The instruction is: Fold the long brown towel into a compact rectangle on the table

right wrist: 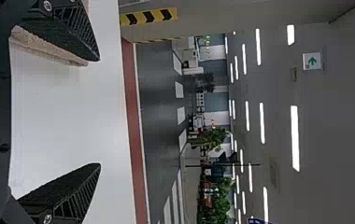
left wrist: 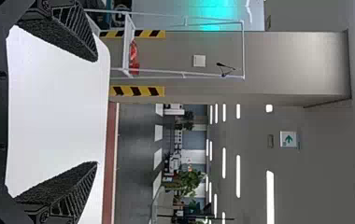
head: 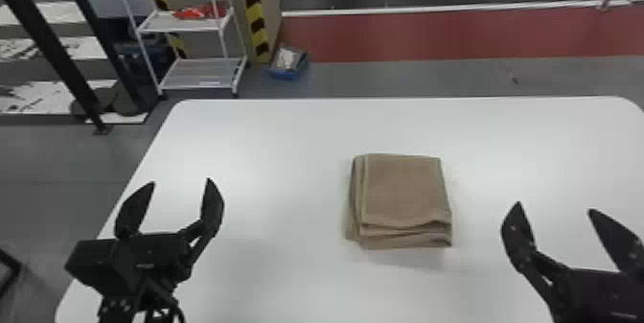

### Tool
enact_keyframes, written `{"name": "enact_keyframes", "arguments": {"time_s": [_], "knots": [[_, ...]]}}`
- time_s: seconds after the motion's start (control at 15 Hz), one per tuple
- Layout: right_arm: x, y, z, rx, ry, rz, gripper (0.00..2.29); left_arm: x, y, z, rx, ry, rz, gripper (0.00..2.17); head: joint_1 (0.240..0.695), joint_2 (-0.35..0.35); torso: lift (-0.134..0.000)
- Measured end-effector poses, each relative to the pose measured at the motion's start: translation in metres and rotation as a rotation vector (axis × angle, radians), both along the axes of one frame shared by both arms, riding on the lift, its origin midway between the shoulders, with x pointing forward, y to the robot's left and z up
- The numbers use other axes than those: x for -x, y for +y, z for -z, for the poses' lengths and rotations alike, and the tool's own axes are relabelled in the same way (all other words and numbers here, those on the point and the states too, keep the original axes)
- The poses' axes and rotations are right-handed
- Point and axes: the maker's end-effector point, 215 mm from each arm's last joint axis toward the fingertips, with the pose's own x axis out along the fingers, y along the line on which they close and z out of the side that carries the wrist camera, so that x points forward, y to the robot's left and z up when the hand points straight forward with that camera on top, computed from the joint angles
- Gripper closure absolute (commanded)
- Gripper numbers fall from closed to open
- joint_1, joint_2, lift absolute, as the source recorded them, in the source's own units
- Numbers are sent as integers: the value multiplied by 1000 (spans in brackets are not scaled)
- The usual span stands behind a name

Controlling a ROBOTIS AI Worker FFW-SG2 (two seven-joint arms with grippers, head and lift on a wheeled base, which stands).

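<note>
The brown towel [head: 405,192] lies as a folded, layered rectangle on the white table [head: 287,130], with stacked folds showing along its left side and near edge. To its left, well apart from it, is my left gripper [head: 181,182], open with nothing between its fingers. My right gripper [head: 555,206] stands open to the right of the towel, also apart from it. In the left wrist view the left gripper [left wrist: 97,112] has its fingers spread wide. The right wrist view has the right gripper [right wrist: 100,112] spread too, with part of the towel [right wrist: 49,49] behind one finger.
Past the table's far left corner stands a white wire shelf [head: 203,70] holding a red item. A striped pillar [head: 266,15] and a small blue bin [head: 287,64] are on the floor side beyond the far edge.
</note>
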Motion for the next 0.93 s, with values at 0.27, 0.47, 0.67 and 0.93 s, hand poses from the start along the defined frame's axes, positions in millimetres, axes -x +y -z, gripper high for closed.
{"name": "enact_keyframes", "arguments": {"time_s": [0.27,0.47,0.67,0.93], "knots": [[0,1,0,-1,0,-2,80,0,0,0,0,-1,-1,90,695,107,-123],[0,1,0,0,0,-3,83,0,1,-1,0,-1,-2,90,695,109,-123],[1,1,1,3,3,-6,83,0,2,0,1,-1,-3,90,695,111,-123],[1,2,2,3,8,-9,83,0,2,0,0,0,-3,90,695,111,-123]]}}
